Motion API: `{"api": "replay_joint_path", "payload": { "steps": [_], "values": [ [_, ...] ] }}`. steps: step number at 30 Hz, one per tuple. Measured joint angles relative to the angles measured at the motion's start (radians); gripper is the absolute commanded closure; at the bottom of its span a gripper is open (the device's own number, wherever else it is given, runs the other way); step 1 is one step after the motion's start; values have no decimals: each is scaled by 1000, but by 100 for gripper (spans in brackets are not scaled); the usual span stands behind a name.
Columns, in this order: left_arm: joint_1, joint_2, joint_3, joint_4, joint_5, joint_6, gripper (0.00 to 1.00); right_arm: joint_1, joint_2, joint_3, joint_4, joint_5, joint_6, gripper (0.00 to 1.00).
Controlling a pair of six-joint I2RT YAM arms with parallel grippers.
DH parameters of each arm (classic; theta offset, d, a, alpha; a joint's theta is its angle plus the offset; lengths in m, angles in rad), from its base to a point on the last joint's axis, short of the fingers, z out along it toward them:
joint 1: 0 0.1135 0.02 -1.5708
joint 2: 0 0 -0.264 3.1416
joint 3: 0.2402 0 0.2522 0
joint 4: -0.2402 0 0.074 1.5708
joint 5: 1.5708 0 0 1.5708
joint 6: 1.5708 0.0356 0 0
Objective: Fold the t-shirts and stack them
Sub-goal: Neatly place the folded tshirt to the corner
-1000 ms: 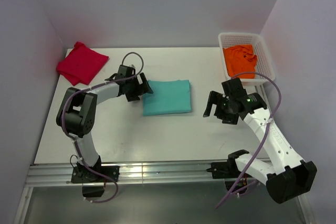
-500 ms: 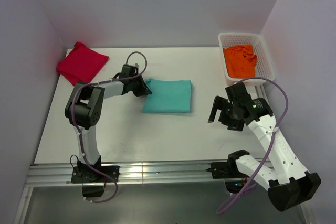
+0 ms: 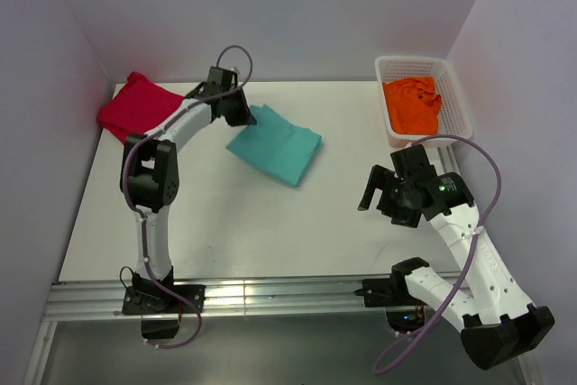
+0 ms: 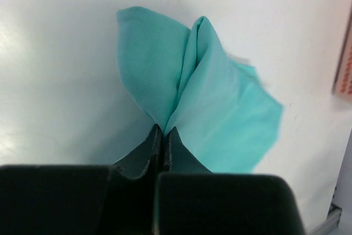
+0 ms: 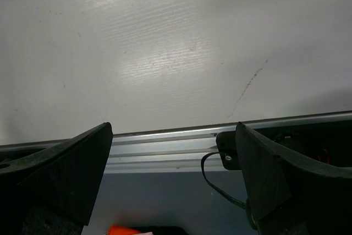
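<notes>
Our left gripper [image 4: 163,130] is clenched on one corner of the folded teal-green t-shirt [image 3: 275,146], upper centre of the top view, partly lifted. We judge this the stacking step; the next move calls for swinging it onto the crimson-red t-shirt [image 3: 135,107] at upper left and landing it square. Our right gripper [image 3: 368,194] hangs spread and empty at lower right. The orange t-shirt [image 3: 413,104] lies crumpled in the white mesh basket [image 3: 411,60].

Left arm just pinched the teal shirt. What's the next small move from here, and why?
Probably lift a little and carry it left, toward the red shirt. The left gripper is shut on one corner of the folded teal shirt, which bunches up at the fingers and lies skewed, well apart from the folded red shirt in the far left corner, where it would likely be stacked.
</notes>
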Motion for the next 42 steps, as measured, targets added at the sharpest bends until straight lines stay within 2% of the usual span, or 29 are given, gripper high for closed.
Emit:
{"api": "replay_joint_path", "payload": {
  "steps": [6,11,23,24,25,26,27,28,37,42],
  "values": [
    [106,66,292,-119,-13,69,100,0,0,0,-11,0,0,0],
    [244,125,430,-192,3,102,100,0,0,0,-25,0,-1,0],
    [705,205,544,-130,233,12,100,0,-11,-88,-24,-23,7,0],
    [732,217,555,-119,246,2,96,0,-15,-95,-23,-27,7,0],
    [760,231,562,-102,262,1,87,0,-19,-103,-24,-31,7,0],
    [780,247,571,-86,280,11,59,0,-23,-111,-24,-32,7,0],
    [787,261,582,-73,294,13,41,0,-26,-119,-24,-35,7,0],
    [787,273,590,-66,300,8,2,0,-27,-124,-24,-37,7,0],
    [772,298,599,-103,293,-5,0,0,-26,-126,-21,-46,5,0],
    [797,174,450,-142,278,-1,0,0,-26,-122,-7,-61,-3,0]
  ]
}}
